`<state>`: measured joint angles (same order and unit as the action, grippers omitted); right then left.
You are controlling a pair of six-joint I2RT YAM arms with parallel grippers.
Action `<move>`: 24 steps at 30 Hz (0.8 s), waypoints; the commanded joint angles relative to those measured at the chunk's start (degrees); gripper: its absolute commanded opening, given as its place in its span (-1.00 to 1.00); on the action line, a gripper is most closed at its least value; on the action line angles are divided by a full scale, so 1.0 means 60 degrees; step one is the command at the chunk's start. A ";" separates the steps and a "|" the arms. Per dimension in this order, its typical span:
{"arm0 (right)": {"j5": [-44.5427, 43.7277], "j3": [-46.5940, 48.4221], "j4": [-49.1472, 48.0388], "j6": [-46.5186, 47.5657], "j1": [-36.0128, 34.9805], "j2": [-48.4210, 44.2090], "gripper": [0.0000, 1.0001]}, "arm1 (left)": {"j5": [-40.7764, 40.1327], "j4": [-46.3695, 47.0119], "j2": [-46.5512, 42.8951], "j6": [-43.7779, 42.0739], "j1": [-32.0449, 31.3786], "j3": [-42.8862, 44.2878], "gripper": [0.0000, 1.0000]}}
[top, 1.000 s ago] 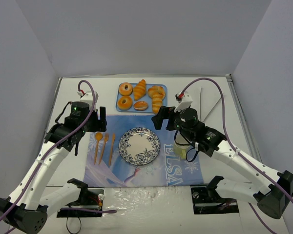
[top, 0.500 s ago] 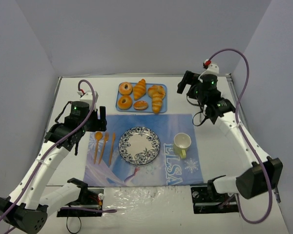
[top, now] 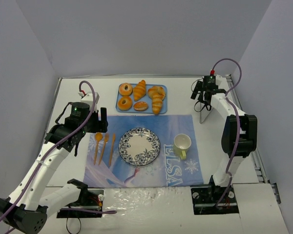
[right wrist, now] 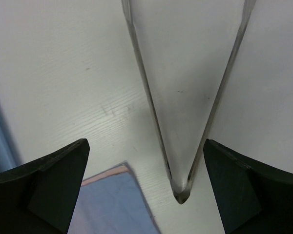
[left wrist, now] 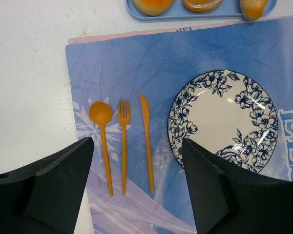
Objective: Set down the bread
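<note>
The bread, several golden pastries, lies on a light blue tray (top: pixel 133 111) at the back: ring donuts (top: pixel 125 88), croissants (top: pixel 156 97) and a dark-centred bun (top: pixel 140 105). The bottoms of three pastries (left wrist: pixel 151 5) show along the top edge of the left wrist view. The patterned plate (top: pixel 139 146) sits bare on the blue mat, and it also shows in the left wrist view (left wrist: pixel 219 117). My left gripper (top: pixel 101 119) is open and empty above the orange cutlery (left wrist: pixel 123 146). My right gripper (top: pixel 200 100) is open and empty over metal tongs (right wrist: pixel 183 185) at the far right, away from the bread.
A yellow-green cup (top: pixel 182 144) stands on the mat (top: pixel 185 168) right of the plate. An orange spoon, fork and knife (top: pixel 103 146) lie left of the plate. The V-shaped tongs (top: pixel 202 117) lie on the white table beside the mat's back right corner (right wrist: pixel 112 195).
</note>
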<state>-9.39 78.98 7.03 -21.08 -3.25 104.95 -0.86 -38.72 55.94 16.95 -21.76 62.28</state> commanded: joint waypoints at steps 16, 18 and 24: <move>-0.0772 -0.0427 -0.0875 0.0372 0.0497 0.0966 1.00 | -0.0043 0.0360 -0.0047 0.0017 -0.0065 0.0284 0.38; -0.0787 -0.0482 -0.0907 0.0458 0.0781 0.1012 1.00 | -0.0047 0.0357 -0.0020 0.0017 -0.0065 0.0284 0.38; -0.0299 -0.0480 -0.0937 0.0774 0.0968 0.1383 1.00 | -0.0024 0.0368 0.0045 0.0017 -0.0057 0.0284 0.38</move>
<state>-12.20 75.57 3.59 -18.25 1.82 112.27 -0.89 -38.72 56.05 16.95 -21.76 62.28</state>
